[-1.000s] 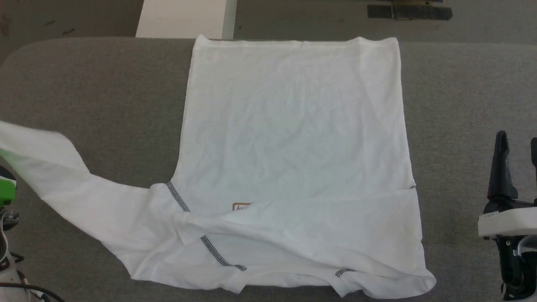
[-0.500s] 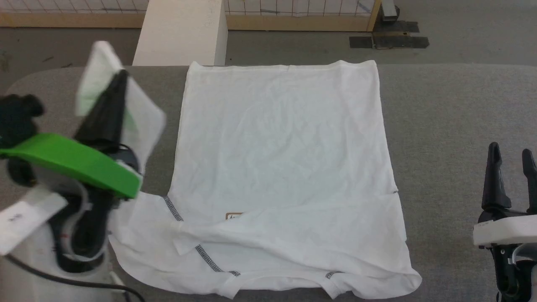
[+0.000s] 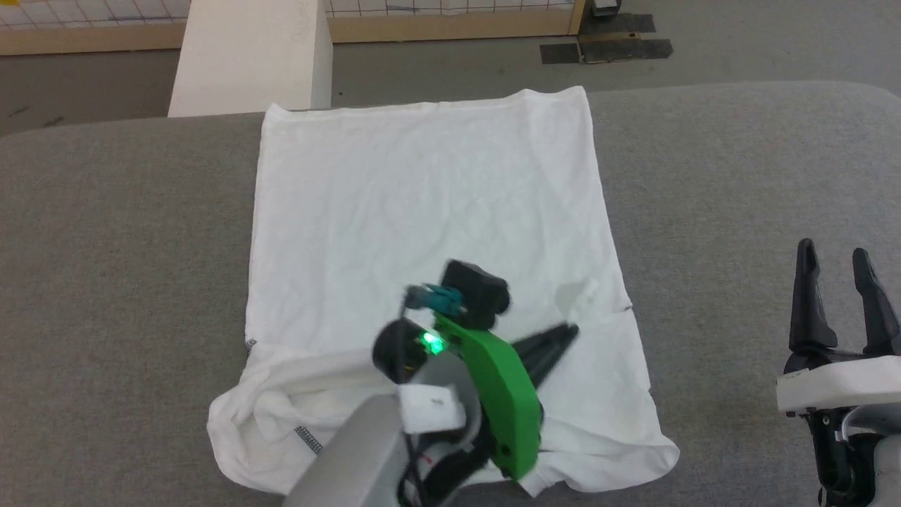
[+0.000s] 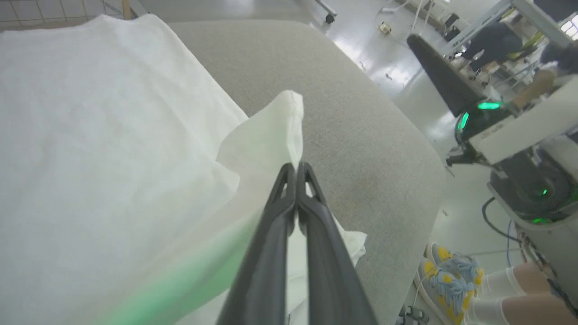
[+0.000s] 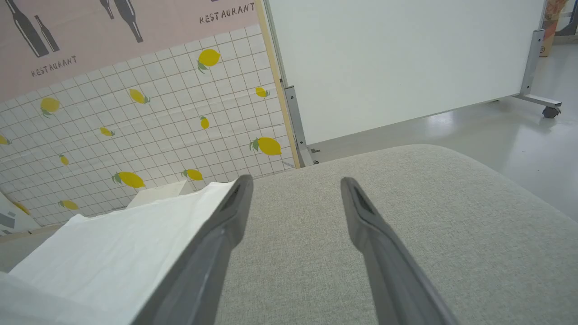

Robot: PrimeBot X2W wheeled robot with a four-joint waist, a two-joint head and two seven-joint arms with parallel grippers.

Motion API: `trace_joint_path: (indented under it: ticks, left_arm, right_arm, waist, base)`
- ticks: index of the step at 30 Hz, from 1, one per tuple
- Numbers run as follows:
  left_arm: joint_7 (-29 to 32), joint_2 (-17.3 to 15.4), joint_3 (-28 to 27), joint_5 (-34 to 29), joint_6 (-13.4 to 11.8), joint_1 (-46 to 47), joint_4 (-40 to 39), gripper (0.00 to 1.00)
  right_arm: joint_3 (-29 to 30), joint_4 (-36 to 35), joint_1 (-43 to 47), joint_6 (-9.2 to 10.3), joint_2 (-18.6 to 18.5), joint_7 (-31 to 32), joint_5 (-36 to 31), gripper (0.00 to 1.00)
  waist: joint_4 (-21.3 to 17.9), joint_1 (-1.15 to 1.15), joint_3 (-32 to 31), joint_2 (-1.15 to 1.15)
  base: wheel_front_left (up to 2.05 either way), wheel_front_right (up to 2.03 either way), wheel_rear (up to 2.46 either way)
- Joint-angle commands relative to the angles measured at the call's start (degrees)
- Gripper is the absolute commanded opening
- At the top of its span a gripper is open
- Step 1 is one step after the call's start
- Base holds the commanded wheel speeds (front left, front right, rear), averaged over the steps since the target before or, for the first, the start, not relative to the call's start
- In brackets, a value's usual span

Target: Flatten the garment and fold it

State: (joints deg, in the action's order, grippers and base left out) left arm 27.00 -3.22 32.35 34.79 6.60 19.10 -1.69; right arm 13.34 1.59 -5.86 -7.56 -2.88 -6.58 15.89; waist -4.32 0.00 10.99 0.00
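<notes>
Grey padded table [image 3: 105,246], head view. Item: the garment [image 3: 422,197], white, lay at centre with its hem at 12 o'clock. The trunk was flat with light creases. The collar end at 7 o'clock was bunched, with a zigzag seam [image 3: 307,438] showing. My left pincer [image 3: 570,331] reached over the chest, pointing toward 2 o'clock. My right pincer [image 3: 834,251] stood at 4 o'clock, off the cloth, fingers parted, nothing between them. White box [image 3: 246,63] beyond the table at 11 o'clock.

Left wrist view. My fingers were pressed together on the sleeve end [image 4: 271,135], which stood up past the tips with grey table behind. A person's yellow-and-blue shoes [image 4: 451,280] at 4 o'clock, on the floor.

Right wrist view. Fingers wide, holding nothing; cloth at 8 o'clock. Writing read: "RESTAURANT", twice, on a pink poster [image 5: 228,13] at 11 o'clock, above lemon-print tiles [image 5: 135,135].

Progress, as I judged it: flattening mostly done, sleeve fold under way. Left to do: laying this sleeve down, smoothing the collar end, folding the trunk.
</notes>
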Motion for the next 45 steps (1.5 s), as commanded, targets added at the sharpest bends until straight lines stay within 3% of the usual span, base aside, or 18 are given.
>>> trace_joint_path:
  ticks: [1,6,7,8,9,13,14,16,20,23,29,33,37,38,45]
  left_arm:
    - [1.14,-0.04,3.08,-0.12,0.56,0.83,1.46,0.0]
    - [8.13,-2.76,11.29,2.71,0.83,-0.44,6.93,0.0]
    - [8.94,-3.09,11.87,3.42,0.84,-0.57,7.34,0.21]
    - [9.11,-3.19,11.89,4.45,0.85,-0.75,7.54,0.87]
    - [8.02,-3.48,10.69,6.39,0.86,-0.86,7.15,1.0]
    - [0.97,-3.26,3.11,9.17,-0.32,-0.06,4.1,1.0]
    - [-7.97,-5.04,-4.66,7.03,-2.81,1.58,1.96,1.0]
    - [-14.38,-6.83,-9.4,4.31,-4.85,2.11,1.6,1.0]
    - [-28.58,-10.65,-17.31,-2.66,-9.5,1.13,3.13,1.0]
    - [-36.27,-11.88,-20.39,-5.01,-11.15,-1.18,5.73,1.0]
    - [-40.7,-12.13,-22.58,-7.54,-13.48,-4.15,7.61,1.0]
    - [-41.47,-11.82,-23.92,-8.56,-14.66,-4.8,4.84,1.0]
    - [-41.68,-11.77,-24.22,-9.46,-14.93,-3.85,1.72,1.0]
    - [-41.74,-11.47,-24.1,-9.53,-14.6,-1.92,-0.67,1.0]
    - [-41.84,-10.84,-22.8,-10.33,-13.37,2.64,-3.5,1.0]
  right_arm:
    - [-0.18,0.33,-0.62,0.08,0.01,-0.35,0.48,1.0]
    - [0.31,0.74,0.0,0.08,0.01,-0.9,0.77,1.0]
    - [0.18,0.52,0.05,0.08,0.01,-1.27,0.43,1.0]
    - [0.07,0.31,0.03,0.08,0.01,-1.61,0.32,1.0]
    - [0.14,0.31,-0.04,0.08,0.01,-1.57,0.44,1.0]
    - [-0.02,0.51,-0.36,0.08,0.01,-1.18,0.3,1.0]
    - [-0.28,0.58,-0.26,0.08,0.01,-0.7,0.39,1.0]
    - [-0.39,0.56,-0.08,0.08,0.01,-0.41,0.41,1.0]
    - [-0.76,0.67,-0.07,0.08,0.01,0.46,0.44,1.0]
    - [-1.66,0.22,-0.52,0.08,0.01,1.39,-0.26,1.0]
    - [-2.03,-0.22,-3.73,0.08,0.01,5.68,-0.62,1.0]
    - [-0.41,1.45,-10.66,0.08,0.01,13.21,-2.54,1.0]
    - [0.53,4.56,-21.31,0.08,0.01,21.12,-6.05,1.0]
    - [1.48,8.05,-31.25,0.08,-0.66,28.58,-9.93,1.0]
    - [3.63,16.64,-49.84,0.08,-2.98,42.05,-16.92,1.0]
  waist:
    - [-1.17,0.0,0.28,0.0]
    - [-1.17,0.0,0.42,0.0]
    - [-1.05,0.0,0.41,0.0]
    - [-0.9,0.0,0.4,0.0]
    - [-0.37,0.0,0.19,0.0]
    - [0.49,0.0,-0.45,0.0]
    - [1.16,0.0,-1.07,0.0]
    - [1.54,0.0,-1.4,0.0]
    - [2.0,0.0,-1.76,0.0]
    - [2.44,0.0,-1.49,0.0]
    - [3.13,0.0,0.32,0.0]
    - [3.6,0.0,4.11,0.0]
    - [4.75,0.0,9.42,0.0]
    - [6.4,0.0,14.63,0.0]
    - [10.92,0.0,23.33,0.0]
  base:
    - [0.0,0.0,0.0]
    - [0.0,0.0,0.0]
    - [0.0,0.0,0.0]
    - [0.0,0.0,0.0]
    - [0.0,0.0,0.0]
    - [0.0,0.0,0.0]
    - [0.0,0.0,0.0]
    - [0.0,0.0,0.0]
    - [0.0,0.0,0.0]
    - [0.0,0.0,0.0]
    - [0.0,0.0,0.0]
    - [0.0,0.0,0.0]
    - [0.0,0.0,0.0]
    - [0.0,0.0,0.0]
    - [0.0,0.0,0.0]
